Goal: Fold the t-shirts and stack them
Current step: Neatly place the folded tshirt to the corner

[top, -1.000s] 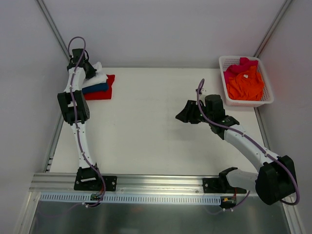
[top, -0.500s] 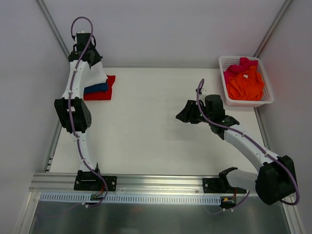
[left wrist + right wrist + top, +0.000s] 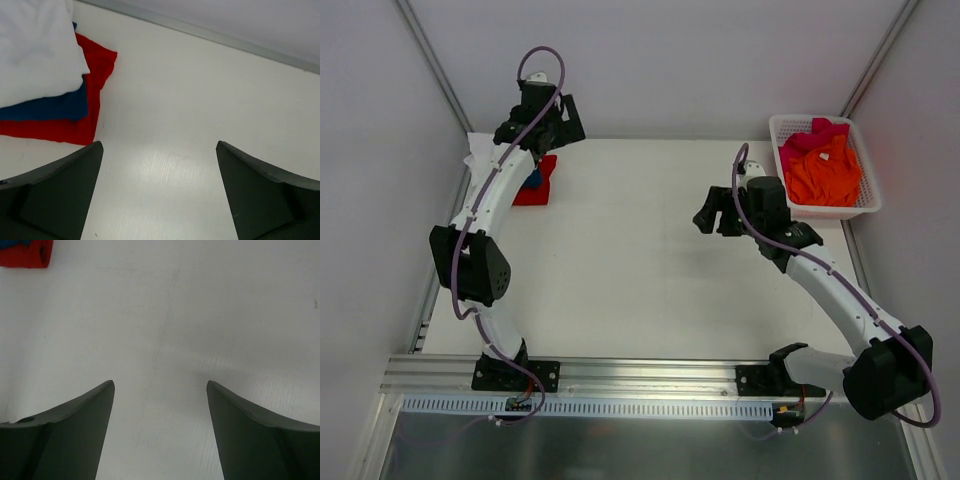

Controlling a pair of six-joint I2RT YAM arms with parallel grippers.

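At the table's far left corner lies a folded stack of t-shirts: white (image 3: 35, 50) on top, blue (image 3: 55, 107) under it, red (image 3: 75, 127) at the bottom. In the top view the left arm covers most of this stack; only the white shirt's edge (image 3: 480, 155), a patch of the blue one and the red one (image 3: 540, 185) show. My left gripper (image 3: 159, 145) hangs open and empty over bare table just right of the stack (image 3: 558, 128). My right gripper (image 3: 160, 382) is open and empty above the table's middle right (image 3: 712, 218). An orange t-shirt (image 3: 825, 175) and a pink one (image 3: 800, 142) lie crumpled in the basket.
The white lattice basket (image 3: 830, 211) stands at the far right corner, just beyond the right gripper. Metal frame posts run along both back corners and a rail lines the near edge. The red shirt's edge (image 3: 27, 255) shows far off in the right wrist view.
The left gripper has opened, let go of the white t-shirt on the stack and swung right off it. The right gripper has opened wider and shifted slightly toward the basket.
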